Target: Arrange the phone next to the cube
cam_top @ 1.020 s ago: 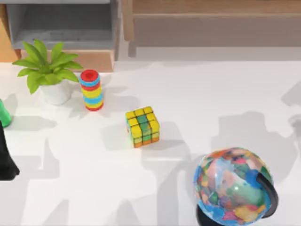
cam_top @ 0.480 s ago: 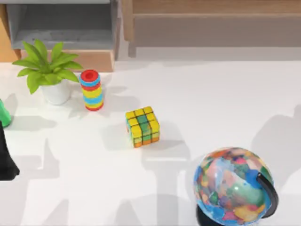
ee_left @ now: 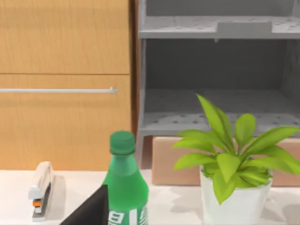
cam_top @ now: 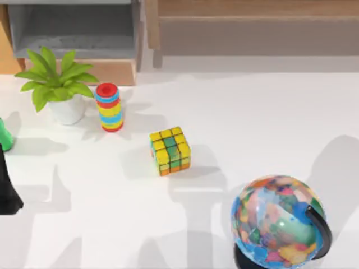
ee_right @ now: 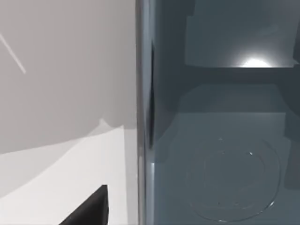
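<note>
Phone (ee_right: 215,117): dark glossy slab lying close in front of the right pincer (ee_right: 89,212), one long edge bordering bare white table (ee_right: 61,154). You cannot tell from these views whether that pincer is apart, together or clamped on anything, nor whether it touches the phone yet.

Cube (cam_top: 170,150): stands alone on the table, well apart from the right pincer. Between the two, nearer the pincer's side, stands the globe (cam_top: 277,221). Beyond the cube, farther still from the pincer, are the ring stack (cam_top: 108,106) and the plant (cam_top: 59,84).

Step in hand, as judged: securing the phone for the carry to the cube.
- Take the slab across its short width, near the middle of its length, so it does not swing.
- The surface looks slick, so seat the grip squarely before you lift.
- Lift only enough to clear the table, then route past the globe, not over it.
- Aim for the open patch just beside the cube on the pincer's side and lay the phone flat, near the cube without nudging it.

Left arm (cam_top: 8,190): parked at the table's left edge, beside the bottle (ee_left: 124,187). Its pincer state cannot be told.
</note>
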### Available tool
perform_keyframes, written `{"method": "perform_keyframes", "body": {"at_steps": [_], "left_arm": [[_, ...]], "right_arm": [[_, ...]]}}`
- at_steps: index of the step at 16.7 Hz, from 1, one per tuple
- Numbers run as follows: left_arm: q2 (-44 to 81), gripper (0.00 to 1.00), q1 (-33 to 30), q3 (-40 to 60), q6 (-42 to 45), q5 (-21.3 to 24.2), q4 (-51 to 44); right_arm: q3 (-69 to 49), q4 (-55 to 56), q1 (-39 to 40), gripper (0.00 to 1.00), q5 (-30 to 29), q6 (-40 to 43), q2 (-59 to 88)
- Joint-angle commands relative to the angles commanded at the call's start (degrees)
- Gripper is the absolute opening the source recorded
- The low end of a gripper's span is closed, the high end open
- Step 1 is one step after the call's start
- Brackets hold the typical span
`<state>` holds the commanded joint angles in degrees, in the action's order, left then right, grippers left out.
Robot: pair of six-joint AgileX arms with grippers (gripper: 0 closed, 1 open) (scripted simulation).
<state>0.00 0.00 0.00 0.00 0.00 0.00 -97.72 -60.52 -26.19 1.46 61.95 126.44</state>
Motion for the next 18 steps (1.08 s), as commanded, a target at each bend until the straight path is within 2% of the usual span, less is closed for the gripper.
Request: {"method": "perform_keyframes", "body": {"at_steps": [7,11,18], "left_arm": [[0.0,1.0,0.0,0.0,0.0,0.0,0.0],[0.0,1.0,0.0,0.0,0.0,0.0,0.0],[0.0,1.0,0.0,0.0,0.0,0.0,0.0]], "right_arm": [[4.1,7.1,-0.1,1.0,-0.1,-0.2,3.1],[4.3,7.4,-0.1,1.0,-0.1,-0.2,3.3],[4.3,7.4,-0.1,0.47,-0.1,-0.2,3.3]]}}
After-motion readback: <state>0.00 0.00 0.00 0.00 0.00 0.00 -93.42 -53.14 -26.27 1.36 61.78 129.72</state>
